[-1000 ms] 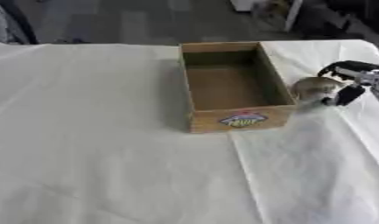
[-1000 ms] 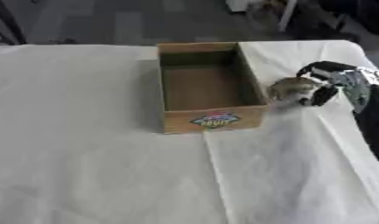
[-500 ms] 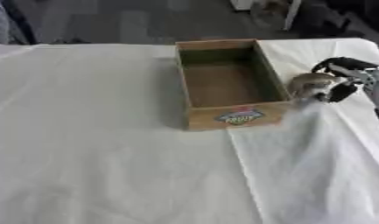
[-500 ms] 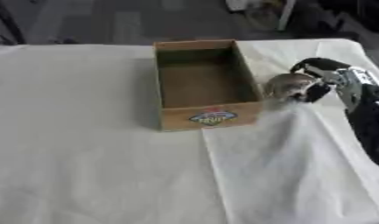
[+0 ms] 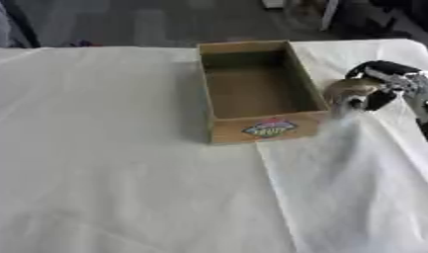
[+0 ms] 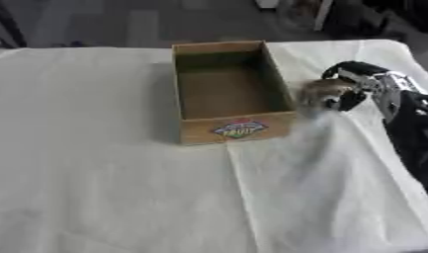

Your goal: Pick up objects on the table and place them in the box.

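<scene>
Cloth (image 5: 122,163), white and creased, is covering the whole bench, with a seam or fold line running from below the box toward the near edge. A cardboard box (image 5: 219,89) is standing open-topped on it, a little right of the middle, with a coloured label (image 5: 269,128) on its near wall; nothing is seen inside it. Just beside the box's right wall, a small rounded brownish object (image 5: 348,90) is being held by the right hand (image 6: 362,84), whose fingers are curled round it from above and from the right. The object is farther back than the box's near right corner, and whether it is touching the wall cannot be told. The right forearm (image 6: 411,123) is coming in along the right edge of the view.

Wide bare cloth is lying open to the left of the box and in front of it. Beyond the bench's far edge, dark floor and some blurred furniture legs are showing. The left hand is appearing in neither view.
</scene>
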Action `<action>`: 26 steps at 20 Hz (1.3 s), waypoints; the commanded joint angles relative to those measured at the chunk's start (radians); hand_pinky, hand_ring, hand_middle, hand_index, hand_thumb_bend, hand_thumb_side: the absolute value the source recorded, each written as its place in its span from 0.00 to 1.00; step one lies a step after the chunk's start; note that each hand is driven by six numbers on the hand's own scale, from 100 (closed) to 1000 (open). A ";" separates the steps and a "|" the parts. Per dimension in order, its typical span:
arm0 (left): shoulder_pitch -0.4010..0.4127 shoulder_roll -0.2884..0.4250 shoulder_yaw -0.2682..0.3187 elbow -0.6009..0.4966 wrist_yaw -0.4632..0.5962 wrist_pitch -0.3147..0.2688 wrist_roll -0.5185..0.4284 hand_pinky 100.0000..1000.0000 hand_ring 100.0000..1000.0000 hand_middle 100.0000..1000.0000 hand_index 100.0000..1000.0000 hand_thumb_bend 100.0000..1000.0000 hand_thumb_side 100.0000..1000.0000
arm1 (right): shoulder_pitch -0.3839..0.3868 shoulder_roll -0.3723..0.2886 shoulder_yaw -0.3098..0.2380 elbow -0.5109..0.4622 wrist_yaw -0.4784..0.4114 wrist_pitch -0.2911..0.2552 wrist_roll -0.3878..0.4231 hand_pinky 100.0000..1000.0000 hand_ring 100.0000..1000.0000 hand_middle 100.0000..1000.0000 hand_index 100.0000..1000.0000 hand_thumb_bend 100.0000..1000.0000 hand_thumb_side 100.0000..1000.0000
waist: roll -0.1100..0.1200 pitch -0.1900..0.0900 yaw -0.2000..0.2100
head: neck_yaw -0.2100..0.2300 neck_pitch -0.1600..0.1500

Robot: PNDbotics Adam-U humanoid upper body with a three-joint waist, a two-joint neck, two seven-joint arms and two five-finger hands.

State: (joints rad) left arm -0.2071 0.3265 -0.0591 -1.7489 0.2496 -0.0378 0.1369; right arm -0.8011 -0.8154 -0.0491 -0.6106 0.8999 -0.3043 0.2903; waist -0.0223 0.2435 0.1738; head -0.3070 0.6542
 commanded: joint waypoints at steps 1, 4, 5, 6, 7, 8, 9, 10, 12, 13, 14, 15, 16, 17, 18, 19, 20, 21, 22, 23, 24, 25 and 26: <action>-0.010 0.019 0.001 -0.016 0.000 0.000 -0.004 0.46 0.43 0.42 0.58 0.35 0.48 | -0.023 -0.022 0.000 -0.029 -0.011 0.003 -0.002 0.70 0.81 0.82 0.86 0.25 0.00 | -0.001 -0.015 0.000 | -0.004 0.005; -0.010 0.018 0.000 -0.016 0.001 0.000 -0.005 0.46 0.43 0.42 0.58 0.34 0.48 | -0.030 -0.014 0.001 -0.025 -0.001 0.010 -0.021 0.70 0.82 0.82 0.85 0.24 0.00 | 0.000 -0.015 0.004 | -0.006 0.006; -0.010 0.018 0.000 -0.016 0.001 0.000 -0.006 0.46 0.43 0.42 0.58 0.34 0.48 | -0.032 -0.011 0.003 -0.021 0.009 0.012 -0.029 0.70 0.82 0.83 0.85 0.24 0.00 | 0.001 -0.016 0.005 | -0.007 0.006; -0.010 0.019 0.000 -0.016 0.001 0.001 -0.005 0.46 0.43 0.42 0.58 0.34 0.48 | -0.034 -0.008 0.005 -0.017 0.020 0.014 -0.036 0.70 0.83 0.83 0.84 0.23 0.00 | 0.002 -0.015 0.007 | -0.009 0.006; -0.009 0.019 0.000 -0.017 0.001 0.001 -0.005 0.46 0.43 0.42 0.58 0.34 0.48 | -0.036 -0.005 0.006 -0.012 0.031 0.015 -0.045 0.70 0.82 0.82 0.84 0.22 0.00 | 0.003 -0.015 0.008 | -0.010 0.006; -0.009 0.018 0.000 -0.017 0.001 0.001 -0.005 0.46 0.43 0.42 0.58 0.34 0.48 | -0.038 -0.001 0.007 -0.007 0.042 0.015 -0.052 0.70 0.82 0.82 0.83 0.22 0.00 | 0.004 -0.015 0.009 | -0.011 0.006; -0.009 0.018 0.000 -0.018 0.002 0.002 -0.006 0.46 0.43 0.42 0.58 0.34 0.48 | -0.039 0.002 0.008 -0.003 0.051 0.013 -0.058 0.70 0.81 0.80 0.82 0.21 0.00 | 0.005 -0.014 0.010 | -0.011 0.006; -0.009 0.018 -0.001 -0.018 0.002 0.002 -0.006 0.46 0.43 0.42 0.58 0.34 0.48 | -0.041 0.005 0.009 0.001 0.060 0.012 -0.063 0.69 0.80 0.79 0.81 0.20 0.00 | 0.006 -0.014 0.009 | -0.012 0.006; -0.011 0.017 -0.001 -0.018 0.003 0.002 -0.007 0.46 0.43 0.42 0.58 0.34 0.48 | -0.043 0.010 0.011 0.005 0.078 0.010 -0.072 0.66 0.75 0.74 0.76 0.19 0.00 | 0.007 -0.013 0.009 | -0.014 0.008; -0.011 0.016 -0.002 -0.018 0.003 0.003 -0.008 0.46 0.43 0.42 0.58 0.34 0.48 | -0.044 0.013 0.012 0.007 0.087 0.009 -0.075 0.65 0.73 0.72 0.74 0.18 0.00 | 0.008 -0.013 0.010 | -0.015 0.009; -0.011 0.016 -0.002 -0.018 0.003 0.003 -0.008 0.46 0.43 0.42 0.58 0.34 0.48 | -0.044 0.014 0.013 0.010 0.097 0.009 -0.077 0.60 0.66 0.65 0.68 0.16 0.00 | 0.008 -0.013 0.010 | -0.016 0.010; -0.011 0.016 -0.002 -0.018 0.003 0.003 -0.009 0.46 0.43 0.42 0.58 0.34 0.48 | -0.044 0.016 0.014 0.013 0.106 0.008 -0.078 0.60 0.66 0.64 0.67 0.16 0.00 | 0.008 -0.012 0.010 | -0.017 0.011; -0.011 0.016 -0.002 -0.018 0.003 0.003 -0.009 0.46 0.43 0.42 0.58 0.34 0.48 | -0.044 0.017 0.014 0.015 0.113 0.008 -0.078 0.53 0.58 0.56 0.60 0.14 0.00 | 0.008 -0.012 0.010 | -0.019 0.012; -0.011 0.015 -0.001 -0.018 0.003 0.003 -0.008 0.46 0.43 0.42 0.58 0.34 0.48 | -0.044 0.019 0.014 0.017 0.120 0.008 -0.080 0.51 0.56 0.54 0.58 0.14 0.00 | 0.009 -0.012 0.011 | -0.020 0.013; -0.011 0.015 -0.001 -0.018 0.003 0.003 -0.008 0.46 0.43 0.42 0.58 0.34 0.48 | -0.043 0.020 0.014 0.019 0.126 0.008 -0.082 0.42 0.48 0.47 0.50 0.13 0.00 | 0.009 -0.011 0.011 | -0.021 0.013; -0.011 0.015 -0.001 -0.018 0.003 0.003 -0.008 0.46 0.43 0.42 0.58 0.34 0.48 | -0.042 0.020 0.014 0.020 0.132 0.008 -0.085 0.41 0.47 0.46 0.49 0.13 0.00 | 0.009 -0.011 0.011 | -0.021 0.014; -0.012 0.015 -0.001 -0.018 0.003 0.003 -0.008 0.46 0.43 0.42 0.58 0.34 0.48 | -0.042 0.020 0.013 0.021 0.137 0.009 -0.090 0.33 0.40 0.40 0.42 0.11 0.00 | 0.008 -0.011 0.010 | -0.022 0.014; -0.012 0.015 -0.001 -0.018 0.003 0.002 -0.008 0.46 0.43 0.42 0.58 0.34 0.48 | -0.041 0.020 0.013 0.020 0.143 0.011 -0.100 0.32 0.39 0.39 0.41 0.11 0.00 | 0.008 -0.011 0.010 | -0.023 0.014; -0.012 0.015 -0.001 -0.018 0.003 0.002 -0.008 0.46 0.43 0.42 0.58 0.34 0.48 | -0.041 0.020 0.011 0.019 0.148 0.013 -0.111 0.22 0.30 0.31 0.34 0.04 0.00 | 0.008 -0.011 0.010 | -0.023 0.013; -0.012 0.015 -0.001 -0.018 0.003 0.002 -0.008 0.46 0.43 0.42 0.58 0.34 0.48 | -0.041 0.018 0.007 0.012 0.152 0.017 -0.126 0.20 0.28 0.29 0.32 0.02 0.00 | 0.008 -0.011 0.009 | -0.022 0.013; -0.013 0.015 0.000 -0.018 0.003 0.002 -0.007 0.46 0.43 0.42 0.58 0.34 0.48 | -0.041 0.017 0.002 0.002 0.153 0.022 -0.143 0.17 0.25 0.26 0.29 0.01 0.00 | 0.007 -0.012 0.009 | -0.022 0.012; -0.013 0.015 0.000 -0.018 0.003 0.002 -0.007 0.46 0.43 0.42 0.58 0.34 0.48 | -0.040 0.015 -0.001 -0.008 0.155 0.025 -0.162 0.15 0.24 0.25 0.28 0.01 0.00 | 0.007 -0.012 0.008 | -0.022 0.012; -0.013 0.015 0.000 -0.018 0.003 0.002 -0.007 0.46 0.43 0.42 0.58 0.34 0.48 | -0.038 0.013 -0.003 -0.018 0.157 0.027 -0.181 0.14 0.23 0.24 0.27 0.01 0.00 | 0.007 -0.012 0.008 | -0.022 0.012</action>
State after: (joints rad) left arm -0.2071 0.3261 -0.0599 -1.7492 0.2513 -0.0342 0.1326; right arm -0.8256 -0.7771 -0.0422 -0.6026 1.0455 -0.2813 0.1316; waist -0.0156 0.2465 0.1830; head -0.3275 0.6627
